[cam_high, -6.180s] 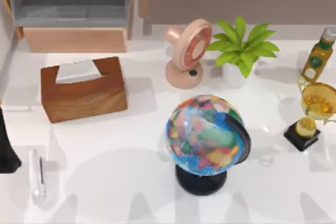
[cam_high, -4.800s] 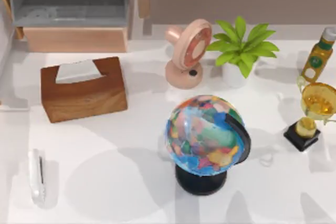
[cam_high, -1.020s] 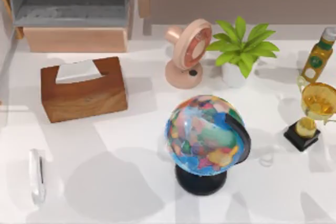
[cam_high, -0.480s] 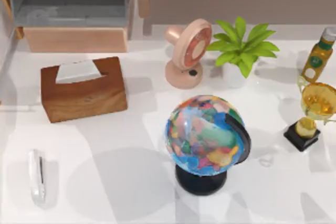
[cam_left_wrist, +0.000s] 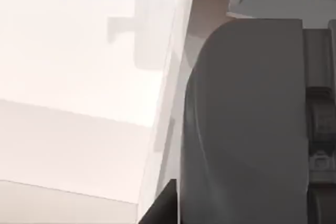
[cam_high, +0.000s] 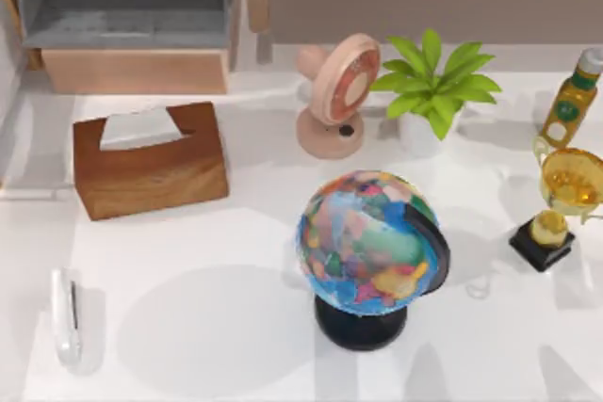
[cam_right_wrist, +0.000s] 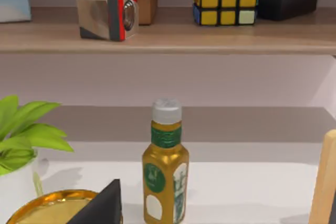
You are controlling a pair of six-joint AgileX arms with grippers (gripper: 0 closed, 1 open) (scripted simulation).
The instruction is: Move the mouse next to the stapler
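Note:
The stapler [cam_high: 66,315] is white with a dark slot and lies flat near the table's front left corner. The mouse is at my left gripper. A black part of my left gripper [cam_left_wrist: 160,208] shows in the left wrist view, against a white wall and the mouse's dark grey rounded body [cam_left_wrist: 247,119]. A black part of my right gripper [cam_right_wrist: 102,205] shows in the right wrist view, low over the golden trophy cup [cam_right_wrist: 47,208] and facing the yellow bottle [cam_right_wrist: 164,182].
A globe [cam_high: 370,247] stands at the table's middle, with a wooden tissue box [cam_high: 151,159] at the left. A pink fan [cam_high: 334,96] and a potted plant [cam_high: 431,91] stand behind. The trophy [cam_high: 563,197] and the bottle [cam_high: 571,101] are at the right. An open grey drawer [cam_high: 122,7] is at the back left.
My left arm, at the table's left edge 6.2 s ago, now shows only at the top left corner of the top view. Since then only the shadows on the table have shifted. The stapler has stayed in place.

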